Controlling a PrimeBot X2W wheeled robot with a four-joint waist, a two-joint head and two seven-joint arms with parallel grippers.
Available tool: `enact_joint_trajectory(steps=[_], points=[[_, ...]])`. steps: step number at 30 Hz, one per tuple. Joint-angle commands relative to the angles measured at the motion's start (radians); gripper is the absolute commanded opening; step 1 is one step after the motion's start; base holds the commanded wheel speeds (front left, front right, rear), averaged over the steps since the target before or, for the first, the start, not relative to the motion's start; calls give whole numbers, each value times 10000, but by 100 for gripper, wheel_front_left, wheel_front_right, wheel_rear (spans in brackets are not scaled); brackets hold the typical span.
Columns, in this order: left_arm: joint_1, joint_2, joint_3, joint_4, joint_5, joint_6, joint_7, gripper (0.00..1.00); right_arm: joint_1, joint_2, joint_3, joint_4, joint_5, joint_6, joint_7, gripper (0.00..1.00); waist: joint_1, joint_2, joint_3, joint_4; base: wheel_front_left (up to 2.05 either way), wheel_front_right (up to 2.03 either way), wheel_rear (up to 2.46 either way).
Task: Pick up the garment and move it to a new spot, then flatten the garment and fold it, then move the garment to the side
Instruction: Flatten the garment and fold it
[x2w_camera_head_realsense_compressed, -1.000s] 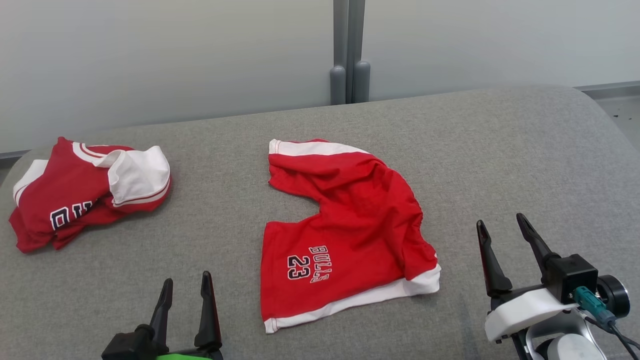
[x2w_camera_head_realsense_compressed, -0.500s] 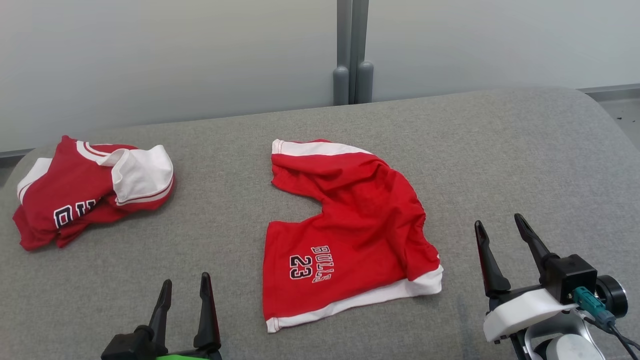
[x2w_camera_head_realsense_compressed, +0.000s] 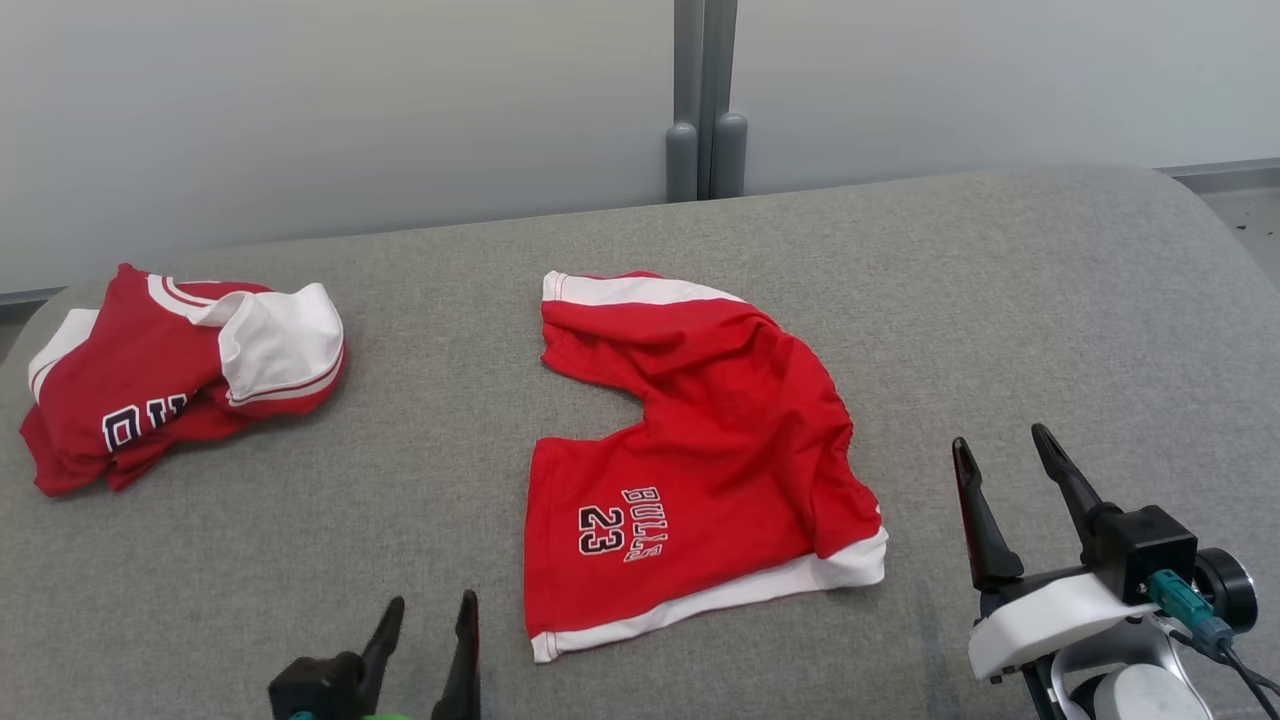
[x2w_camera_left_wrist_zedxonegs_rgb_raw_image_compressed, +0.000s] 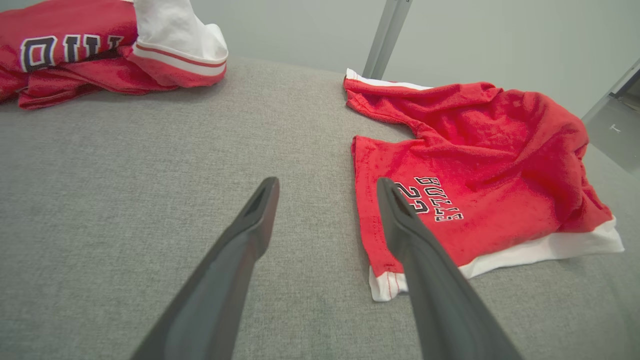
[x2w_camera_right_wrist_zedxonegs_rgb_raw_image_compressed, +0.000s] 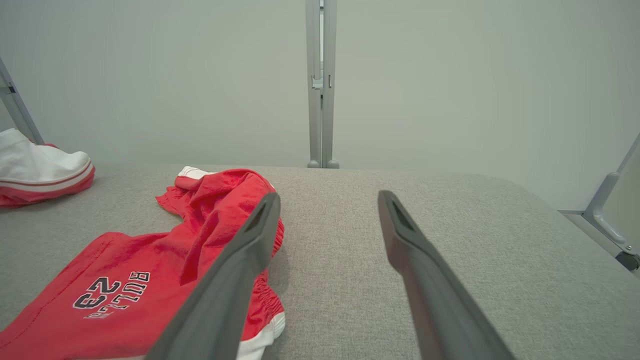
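The garment (x2w_camera_head_realsense_compressed: 700, 450), red shorts with white hem bands and "BULLS 23" print, lies rumpled in the middle of the grey padded surface (x2w_camera_head_realsense_compressed: 1000, 300). It also shows in the left wrist view (x2w_camera_left_wrist_zedxonegs_rgb_raw_image_compressed: 480, 165) and the right wrist view (x2w_camera_right_wrist_zedxonegs_rgb_raw_image_compressed: 150, 270). My left gripper (x2w_camera_head_realsense_compressed: 432, 600) is open and empty, low at the front, just left of the shorts' near-left corner. In the left wrist view its right finger (x2w_camera_left_wrist_zedxonegs_rgb_raw_image_compressed: 425, 260) overlaps that corner, and whether it touches the cloth I cannot tell. My right gripper (x2w_camera_head_realsense_compressed: 1000, 438) stands open and empty just right of the waistband, apart from it.
A second red and white garment (x2w_camera_head_realsense_compressed: 170, 380), a crumpled jersey, lies at the far left of the surface. A grey post (x2w_camera_head_realsense_compressed: 705, 100) rises against the pale wall behind. The surface rounds off at its right edge (x2w_camera_head_realsense_compressed: 1215, 230), with floor beyond.
My left gripper has moved right, toward the shorts' near-left corner. The right gripper and both garments have stayed put; the head view shifted slightly.
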Motion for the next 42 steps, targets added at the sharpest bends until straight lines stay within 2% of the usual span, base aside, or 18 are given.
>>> enact_joint_trajectory(steps=[1, 6, 11, 25, 42], points=[[52, 86, -74, 45, -28, -84, 147, 100, -58, -34, -4, 26, -70, 1, -56, 100, -1, 0, 18, -3, 0, 0, 0], [15, 246, -709, 336, -128, -585, 1199, 100, -94, -36, 37, 126, -33, 1, -93, 100, -1, 0, 87, -63, 0, 0, 0], [-88, 241, -1106, 819, -176, -828, 1557, 100, -175, -36, 62, 228, -43, 1, -143, 100, -1, 0, 128, -174, 0, 0, 0], [-1321, -158, -1420, 3365, -626, -1100, 761, 100, -243, -36, 179, 286, -156, 1, -56, 100, -1, 0, 139, -589, 0, 0, 0], [-1990, -313, -1880, 4495, -1010, -1287, -359, 100, -199, -34, 216, 208, -235, 1, 53, 100, -1, 0, 144, -837, 0, 0, 0]])
